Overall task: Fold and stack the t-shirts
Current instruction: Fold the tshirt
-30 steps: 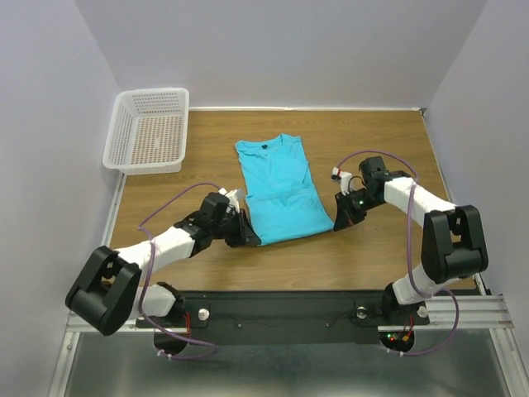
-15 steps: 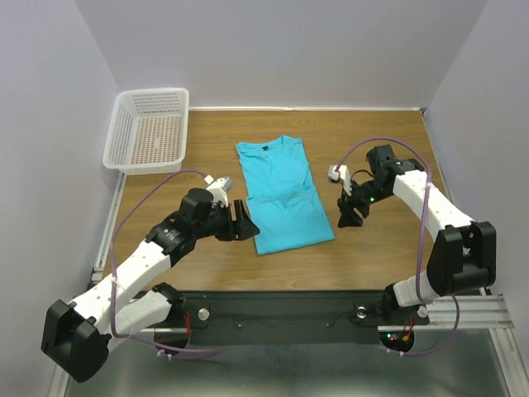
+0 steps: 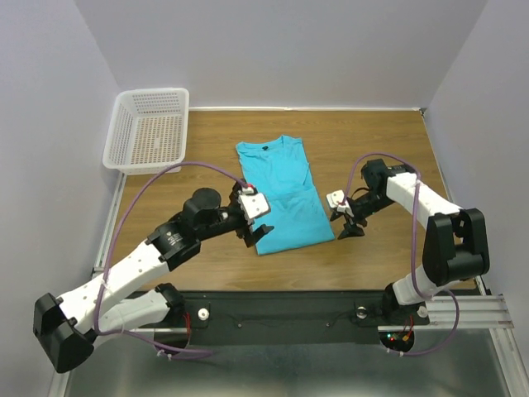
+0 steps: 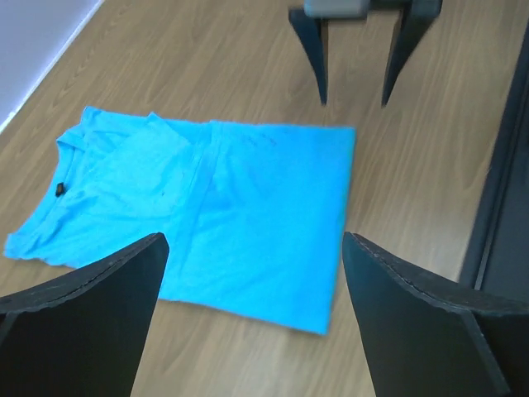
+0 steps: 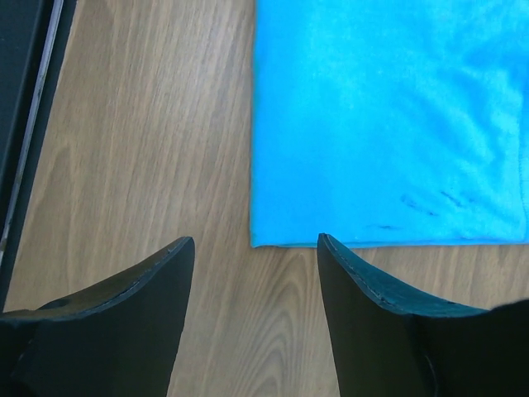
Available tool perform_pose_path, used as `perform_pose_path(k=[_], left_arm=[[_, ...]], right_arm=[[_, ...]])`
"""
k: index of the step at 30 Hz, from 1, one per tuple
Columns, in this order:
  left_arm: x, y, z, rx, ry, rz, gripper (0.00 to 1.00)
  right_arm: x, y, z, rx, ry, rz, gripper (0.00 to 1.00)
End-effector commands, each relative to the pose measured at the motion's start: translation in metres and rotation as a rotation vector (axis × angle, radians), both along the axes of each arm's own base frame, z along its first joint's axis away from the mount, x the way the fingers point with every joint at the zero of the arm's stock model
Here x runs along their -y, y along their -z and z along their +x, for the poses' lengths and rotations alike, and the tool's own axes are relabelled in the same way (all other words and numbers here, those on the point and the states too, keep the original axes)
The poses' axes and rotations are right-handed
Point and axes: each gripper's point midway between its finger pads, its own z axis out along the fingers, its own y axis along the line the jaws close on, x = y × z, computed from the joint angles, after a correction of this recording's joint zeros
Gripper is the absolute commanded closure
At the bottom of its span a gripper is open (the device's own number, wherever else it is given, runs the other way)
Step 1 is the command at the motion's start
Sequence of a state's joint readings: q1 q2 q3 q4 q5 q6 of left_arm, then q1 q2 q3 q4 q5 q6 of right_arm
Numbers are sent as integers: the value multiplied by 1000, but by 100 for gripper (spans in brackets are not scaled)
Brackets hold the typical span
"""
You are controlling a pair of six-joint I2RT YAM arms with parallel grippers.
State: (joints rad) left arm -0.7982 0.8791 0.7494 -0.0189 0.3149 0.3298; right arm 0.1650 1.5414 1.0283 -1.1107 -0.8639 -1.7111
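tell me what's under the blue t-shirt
The turquoise t-shirt lies flat on the wooden table, whose bare wood shows all round it. Nothing bulges through, but the patch of table beneath the cloth is covered, so it cannot be checked.

The left arm (image 3: 140, 265) stretches forward from its base and bends inward at the elbow. The left gripper (image 3: 258, 232) is tilted downward toward the right side, jaws spread wide. The right arm (image 3: 430, 207) doubles back at its elbow, forearm angled inward. The right gripper (image 3: 345, 225) points down, its 2 fingers (image 5: 124, 314) parted. The 2 grippers face each other, well apart.
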Motion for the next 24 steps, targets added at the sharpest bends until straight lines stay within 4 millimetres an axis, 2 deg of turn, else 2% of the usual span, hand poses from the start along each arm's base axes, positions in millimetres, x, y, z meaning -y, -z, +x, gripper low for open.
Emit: perform_pose_path(k=[1,2,4,6,12,13,17,19,24], left_arm=[[-2,57,-4,167,104,235,1],[-8,82,-8,151,86,296,1],[1,87,-18,171,106,281,1],[-3,104,-19,162,85,302,1],[1,124,-16,163,83,333,6],[3,134,-16,146,100,357,9],[11,154,-23,125,147,407,17],[13,160,-24,124,161,428,28],[12,171,-27,121,173,457,33]], right_arm=[[-10,-12,14,56,-4,65,34],[-10,-9,15,60,5,60,34],[-9,-6,16,54,25,52,34],[-8,-2,14,32,46,47,35],[-10,-3,16,9,79,54,37],[-11,-5,17,9,87,58,37],[-13,-6,18,-1,95,72,38],[-13,-5,18,-5,98,72,39],[-12,1,17,-17,101,60,39]])
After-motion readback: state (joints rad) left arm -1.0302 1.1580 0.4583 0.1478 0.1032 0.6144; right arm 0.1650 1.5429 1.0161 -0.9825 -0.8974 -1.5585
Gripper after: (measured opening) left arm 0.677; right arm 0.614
